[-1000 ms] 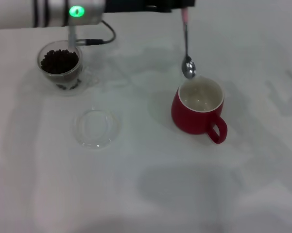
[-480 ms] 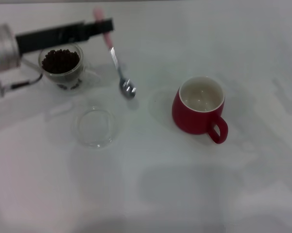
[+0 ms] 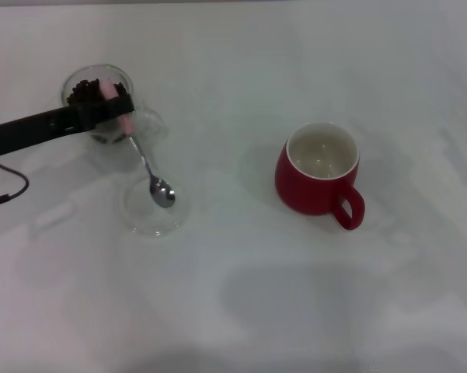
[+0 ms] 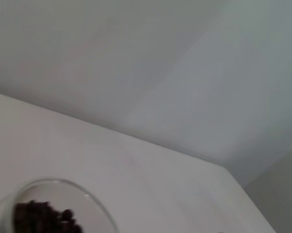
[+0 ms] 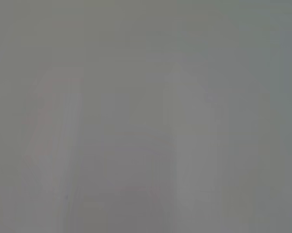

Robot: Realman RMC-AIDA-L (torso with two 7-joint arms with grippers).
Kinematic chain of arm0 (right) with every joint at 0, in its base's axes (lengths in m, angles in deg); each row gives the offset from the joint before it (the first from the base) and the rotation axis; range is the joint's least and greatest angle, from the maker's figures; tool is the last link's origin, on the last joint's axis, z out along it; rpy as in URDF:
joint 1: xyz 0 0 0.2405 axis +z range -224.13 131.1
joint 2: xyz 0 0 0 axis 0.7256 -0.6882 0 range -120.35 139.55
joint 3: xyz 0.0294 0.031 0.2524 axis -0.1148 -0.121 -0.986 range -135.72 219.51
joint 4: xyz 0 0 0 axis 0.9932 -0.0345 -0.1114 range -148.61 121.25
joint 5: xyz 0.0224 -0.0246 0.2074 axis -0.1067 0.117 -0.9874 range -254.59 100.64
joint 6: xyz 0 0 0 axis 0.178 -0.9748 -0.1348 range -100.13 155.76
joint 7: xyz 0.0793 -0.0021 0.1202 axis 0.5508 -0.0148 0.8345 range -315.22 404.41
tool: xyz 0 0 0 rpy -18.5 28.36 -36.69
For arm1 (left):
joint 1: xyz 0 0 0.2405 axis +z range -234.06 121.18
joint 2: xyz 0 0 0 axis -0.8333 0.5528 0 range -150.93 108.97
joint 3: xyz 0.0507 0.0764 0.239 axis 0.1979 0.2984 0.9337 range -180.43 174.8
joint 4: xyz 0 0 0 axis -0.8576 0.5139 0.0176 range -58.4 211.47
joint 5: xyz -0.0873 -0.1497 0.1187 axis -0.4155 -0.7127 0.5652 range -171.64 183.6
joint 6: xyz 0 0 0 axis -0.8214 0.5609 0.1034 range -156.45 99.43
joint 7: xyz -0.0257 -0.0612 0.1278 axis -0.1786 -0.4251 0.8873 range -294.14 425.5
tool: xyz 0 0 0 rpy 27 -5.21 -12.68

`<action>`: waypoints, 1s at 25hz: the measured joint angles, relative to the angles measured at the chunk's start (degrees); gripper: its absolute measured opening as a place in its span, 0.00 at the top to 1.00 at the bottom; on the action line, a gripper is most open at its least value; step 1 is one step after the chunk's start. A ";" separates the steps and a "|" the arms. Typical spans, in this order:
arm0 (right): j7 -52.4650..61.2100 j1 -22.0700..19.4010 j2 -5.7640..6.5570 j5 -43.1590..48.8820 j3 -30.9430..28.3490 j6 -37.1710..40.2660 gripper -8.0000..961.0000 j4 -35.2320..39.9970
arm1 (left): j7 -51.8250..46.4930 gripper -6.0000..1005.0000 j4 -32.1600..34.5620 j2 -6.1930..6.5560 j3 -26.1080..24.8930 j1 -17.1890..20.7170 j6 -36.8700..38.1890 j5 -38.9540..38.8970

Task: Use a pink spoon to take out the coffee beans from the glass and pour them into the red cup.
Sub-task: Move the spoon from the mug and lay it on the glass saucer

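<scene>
Pink spoon, light, stiff and slippery, hangs from the left pincer, pinched at its handle beside the glass; bowl over the clear dish. Right pincer unseen.

no readable text, label or number shows anywhere.

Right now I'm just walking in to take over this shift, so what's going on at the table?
The left gripper holds the pink spoon by its handle in front of the glass of coffee beans. The spoon's bowl hangs over a flat clear dish and looks empty. The red cup stands apart to the right with no beans visible inside. The right gripper is out of view.
</scene>
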 joint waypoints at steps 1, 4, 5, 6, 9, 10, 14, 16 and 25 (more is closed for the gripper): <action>0.02 -0.06 0.02 0.00 0.00 0.01 0.31 -0.04 | 0.00 0.87 0.00 0.00 0.00 0.00 0.00 0.00; 0.11 -0.16 0.06 0.01 0.00 0.01 0.31 -0.30 | 0.41 0.87 -1.42 -0.01 -1.21 0.23 -0.01 0.10; 0.11 -0.19 0.06 0.00 0.00 0.01 0.31 -0.34 | 0.57 0.87 -2.45 0.01 -1.56 0.01 -0.06 0.19; 0.12 -0.24 0.06 0.00 0.00 0.01 0.31 -0.36 | 0.61 0.87 -2.75 0.02 -1.60 -0.05 -0.12 0.22; 0.14 -0.45 0.03 -0.04 0.01 0.01 0.31 -0.39 | 0.78 0.87 -3.52 0.05 -1.68 -0.21 -0.89 0.38; 0.18 -0.50 0.01 -0.05 0.00 0.01 0.31 -0.39 | 0.79 0.87 -3.62 0.05 -1.73 -0.23 -1.04 0.39; 0.74 -0.53 -0.03 -0.08 0.00 -0.12 0.31 -0.35 | 0.92 0.87 -5.07 0.05 -2.53 -0.39 -1.93 0.48; 0.84 -0.53 -0.03 -0.08 0.00 -0.14 0.31 -0.33 | 0.97 0.87 -5.46 0.06 -2.84 -0.43 -2.30 0.51; 0.87 -0.62 -0.29 -0.04 0.00 -0.05 0.30 -0.30 | 2.95 0.87 -11.14 -0.17 -3.15 -2.97 -3.08 0.58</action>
